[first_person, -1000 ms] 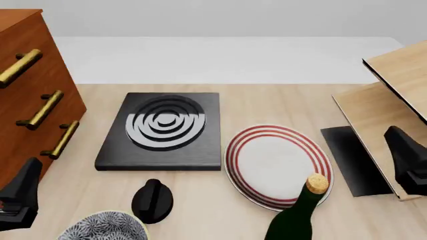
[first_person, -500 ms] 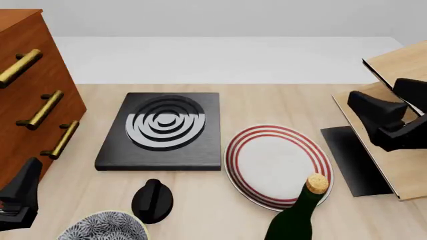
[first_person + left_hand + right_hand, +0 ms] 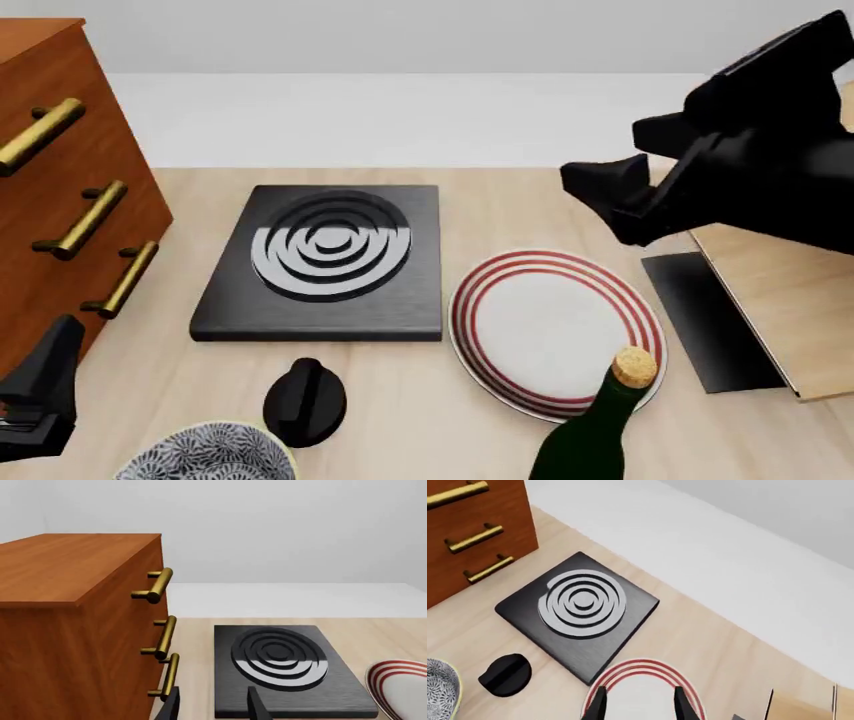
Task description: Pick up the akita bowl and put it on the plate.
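Observation:
The akita bowl (image 3: 207, 457), black-and-white patterned with a pale rim, sits at the near left table edge, cut off by the frame; a sliver of the bowl (image 3: 436, 684) shows in the right wrist view. The plate (image 3: 554, 330), white with red rings, lies right of centre and also appears as the plate (image 3: 627, 668) and the plate (image 3: 399, 684) in the wrist views. My left gripper (image 3: 38, 392) rests low beside the bowl's left; its fingers (image 3: 171, 706) stand apart, empty. My right gripper (image 3: 601, 195) hovers high above the plate, open and empty, fingers (image 3: 682, 704) apart.
A black slab with grey rings (image 3: 327, 260) lies behind the bowl, a black knob (image 3: 304, 400) just right of the bowl. A dark bottle with a cork (image 3: 601, 425) stands at the plate's near edge. A wooden drawer cabinet (image 3: 54, 200) is left, a wooden shelf (image 3: 781, 290) right.
My right arm has risen from the right table edge and swung left and forward, now high above the plate. The left arm, bowl and plate have not moved.

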Tool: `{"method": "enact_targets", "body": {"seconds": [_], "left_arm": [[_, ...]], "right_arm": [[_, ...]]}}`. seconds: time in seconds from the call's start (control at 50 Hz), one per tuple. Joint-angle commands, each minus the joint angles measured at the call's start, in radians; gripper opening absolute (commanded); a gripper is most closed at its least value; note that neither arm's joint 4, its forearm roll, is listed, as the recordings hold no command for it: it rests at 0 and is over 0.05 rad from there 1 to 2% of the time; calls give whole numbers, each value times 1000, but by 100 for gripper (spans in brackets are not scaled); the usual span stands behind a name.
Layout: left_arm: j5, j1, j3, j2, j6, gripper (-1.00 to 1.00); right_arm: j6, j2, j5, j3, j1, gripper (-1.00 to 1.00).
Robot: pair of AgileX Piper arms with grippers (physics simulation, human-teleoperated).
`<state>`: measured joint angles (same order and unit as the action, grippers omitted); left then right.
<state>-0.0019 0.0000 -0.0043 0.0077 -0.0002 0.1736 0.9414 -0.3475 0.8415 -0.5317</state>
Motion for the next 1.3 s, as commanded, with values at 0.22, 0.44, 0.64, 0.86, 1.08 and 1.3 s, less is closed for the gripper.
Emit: {"method": "enact_targets", "body": {"seconds": [0.22, 0.44, 0.64, 0.86, 1.08, 1.3], "left_arm": [[0, 0, 0, 0, 0, 100], [0, 0, 0, 0, 0, 100], [0, 0, 0, 0, 0, 100], [0, 0, 0, 0, 0, 100], [0, 0, 0, 0, 0, 100], [0, 0, 0, 0, 0, 100]], "right_arm": [[59, 277, -85, 187, -210, 100], [53, 379, -120, 255, -307, 100], [73, 445, -153, 308, -390, 100], [50, 497, -162, 330, -490, 100], [33, 532, -125, 298, -546, 100], [22, 553, -109, 282, -588, 100]]}}
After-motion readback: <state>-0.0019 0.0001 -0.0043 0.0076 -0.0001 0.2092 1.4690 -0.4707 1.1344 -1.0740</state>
